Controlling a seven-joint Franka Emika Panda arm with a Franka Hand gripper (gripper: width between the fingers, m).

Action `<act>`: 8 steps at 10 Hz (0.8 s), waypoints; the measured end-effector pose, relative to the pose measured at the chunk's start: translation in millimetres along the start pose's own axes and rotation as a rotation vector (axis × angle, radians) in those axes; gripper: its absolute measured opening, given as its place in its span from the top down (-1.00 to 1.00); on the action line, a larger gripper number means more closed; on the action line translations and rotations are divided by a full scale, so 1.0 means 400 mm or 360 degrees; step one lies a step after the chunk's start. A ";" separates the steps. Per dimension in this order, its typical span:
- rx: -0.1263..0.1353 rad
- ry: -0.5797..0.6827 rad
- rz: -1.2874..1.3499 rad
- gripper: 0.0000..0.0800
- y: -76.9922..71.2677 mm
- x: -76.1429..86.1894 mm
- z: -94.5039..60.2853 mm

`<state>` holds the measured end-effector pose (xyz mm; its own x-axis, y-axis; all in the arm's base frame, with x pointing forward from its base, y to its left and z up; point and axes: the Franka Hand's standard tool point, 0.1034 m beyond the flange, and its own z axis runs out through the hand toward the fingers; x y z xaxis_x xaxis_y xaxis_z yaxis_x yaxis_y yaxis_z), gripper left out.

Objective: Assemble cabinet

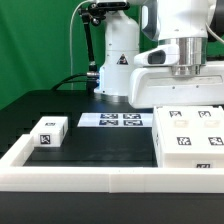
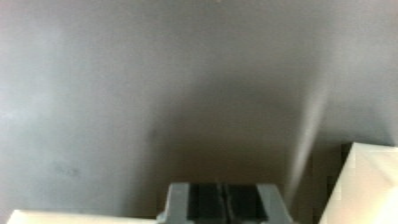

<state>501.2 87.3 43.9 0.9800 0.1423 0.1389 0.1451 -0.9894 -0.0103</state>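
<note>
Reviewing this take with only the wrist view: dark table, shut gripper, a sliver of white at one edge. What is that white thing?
Observer: Most likely the big white box with tags on top. In the exterior view the gripper is at its far side, lifting that edge.
Operator: Any other loose parts?
Observer: One small white block with a tag, on the exterior view's left, well apart from the box.
Operator: Anything between them?
Observer: The marker board, a flat strip of four tags, lies between them, a little further back.
</note>
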 end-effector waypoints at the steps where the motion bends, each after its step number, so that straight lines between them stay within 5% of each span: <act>1: -0.0001 -0.0003 0.0000 0.99 0.000 -0.004 0.006; 4: -0.0001 -0.0009 0.0000 0.99 0.001 -0.006 0.007; 8: 0.0004 -0.0025 0.0009 0.99 0.006 0.007 -0.047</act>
<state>501.7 84.7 62.7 0.9829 0.1369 0.1231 0.1396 -0.9901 -0.0137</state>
